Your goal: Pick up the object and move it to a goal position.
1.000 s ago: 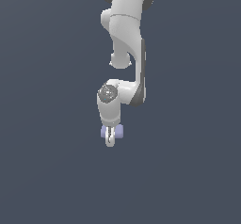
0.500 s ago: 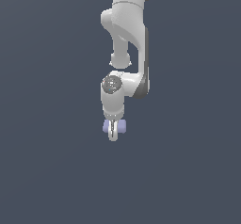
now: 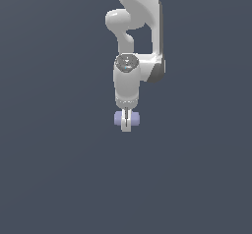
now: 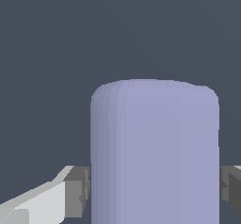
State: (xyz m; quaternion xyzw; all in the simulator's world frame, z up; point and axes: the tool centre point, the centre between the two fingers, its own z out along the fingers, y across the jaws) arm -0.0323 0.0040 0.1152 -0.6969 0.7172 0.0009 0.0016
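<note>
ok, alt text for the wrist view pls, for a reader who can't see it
A pale lavender-blue block with rounded corners fills the middle of the frame, clamped between the gripper's two grey finger pads, one touching each side. Behind it is only a plain dark grey-blue background; no goal marker shows.
</note>
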